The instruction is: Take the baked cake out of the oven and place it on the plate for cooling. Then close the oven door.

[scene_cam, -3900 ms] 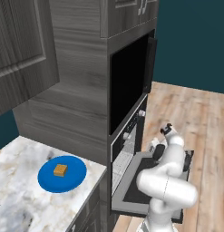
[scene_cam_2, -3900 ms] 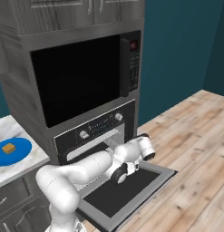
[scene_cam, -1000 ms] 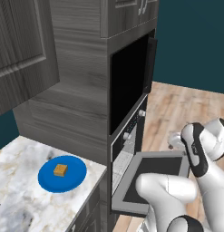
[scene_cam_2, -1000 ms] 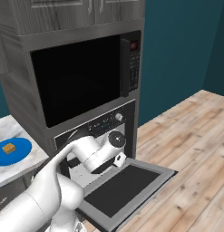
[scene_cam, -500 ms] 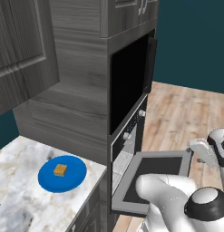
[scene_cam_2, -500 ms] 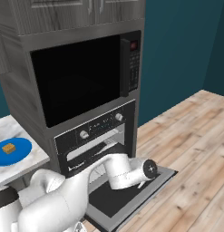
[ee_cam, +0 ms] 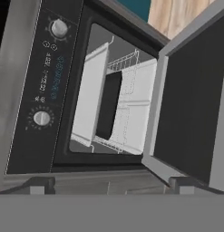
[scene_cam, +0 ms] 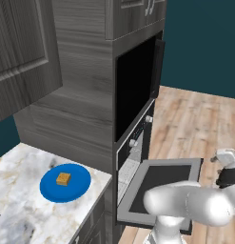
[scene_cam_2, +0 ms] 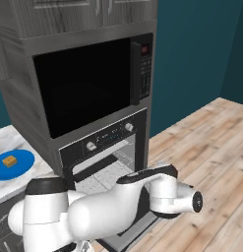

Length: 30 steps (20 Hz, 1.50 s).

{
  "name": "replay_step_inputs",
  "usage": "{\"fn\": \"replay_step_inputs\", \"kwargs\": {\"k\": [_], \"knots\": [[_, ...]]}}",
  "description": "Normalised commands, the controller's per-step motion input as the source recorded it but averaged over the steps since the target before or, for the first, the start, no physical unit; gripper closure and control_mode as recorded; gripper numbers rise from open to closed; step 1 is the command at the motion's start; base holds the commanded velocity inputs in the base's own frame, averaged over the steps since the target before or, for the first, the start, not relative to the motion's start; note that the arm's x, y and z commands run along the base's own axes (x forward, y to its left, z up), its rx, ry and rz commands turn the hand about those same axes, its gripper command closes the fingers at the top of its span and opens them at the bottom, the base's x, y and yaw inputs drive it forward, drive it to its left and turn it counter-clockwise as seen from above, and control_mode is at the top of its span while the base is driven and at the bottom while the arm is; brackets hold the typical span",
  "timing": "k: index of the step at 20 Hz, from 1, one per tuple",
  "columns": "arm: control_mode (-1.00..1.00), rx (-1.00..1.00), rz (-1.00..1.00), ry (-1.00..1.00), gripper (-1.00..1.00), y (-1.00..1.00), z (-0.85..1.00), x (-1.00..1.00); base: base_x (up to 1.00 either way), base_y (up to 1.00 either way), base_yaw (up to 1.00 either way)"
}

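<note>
white arm point(scene_cam_2: 108, 206) folded low and level, fingers point(ee_cam: 41, 185) spread wide, holding nothing

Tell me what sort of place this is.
A kitchen, rendered: a built-in oven with its oven door dropped open, a marble counter, and a blue plate holding a small cake.

A glossy white rounded arm point(scene_cam_2: 103, 209) with dark joint bands and black end caps.
</note>
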Motion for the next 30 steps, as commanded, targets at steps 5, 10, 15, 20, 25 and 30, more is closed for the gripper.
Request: {"fn": "replay_step_inputs", "kwargs": {"k": [5, 10, 15, 20, 25, 30], "knots": [[-1.0, 0.0, 0.02, 0.0, -1.0, -0.53, -0.39, 0.01, 0.0, 0.0, 0.0], [-1.0, 0.0, 0.07, 0.0, -1.0, -0.28, -0.64, 0.0, 0.0, 0.0, 0.0], [-1.0, 0.01, 0.07, 0.0, -1.0, -0.15, -0.67, 0.07, 0.0, 0.0, 0.0], [-1.0, 0.02, 0.08, 0.05, -1.0, -0.08, -0.64, 0.34, 0.0, 0.0, 0.0], [-1.0, 0.05, 0.09, 0.11, -1.0, 0.0, -0.57, 0.5, 0.0, 0.0, 0.0], [-1.0, 0.11, 0.05, 0.15, -1.0, -0.08, -0.69, 0.45, 0.0, 0.0, 0.0]]}}
